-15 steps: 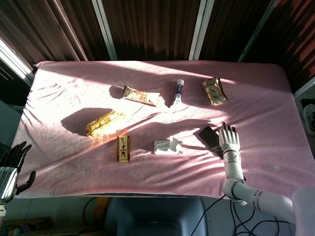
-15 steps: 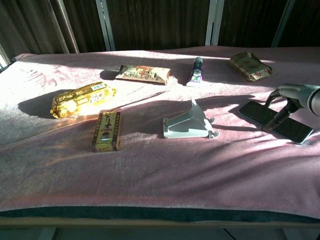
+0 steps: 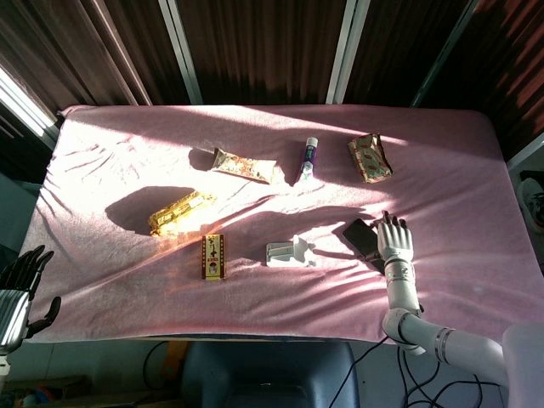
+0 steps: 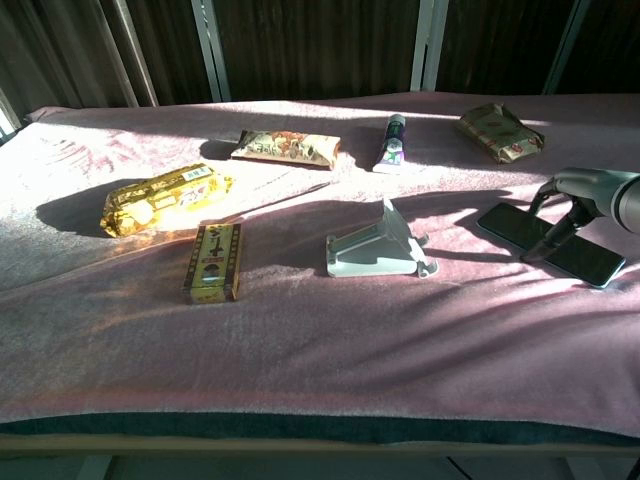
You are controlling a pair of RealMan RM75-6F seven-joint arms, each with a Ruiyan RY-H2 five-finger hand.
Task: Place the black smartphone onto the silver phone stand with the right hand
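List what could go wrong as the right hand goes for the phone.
1. The black smartphone lies flat on the soft pink cloth; the right hand, above it with fingertips down, may push it rather than lift it.
2. The silver phone stand is small and loose; it could tip or slide during placement.

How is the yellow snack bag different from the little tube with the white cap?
The yellow snack bag is fat, shiny and gold; the tube is thin, with a white cap and purple print. The bag lies on the table's left side, the tube at the back near the middle. Both lie flat on the pink cloth, untouched.
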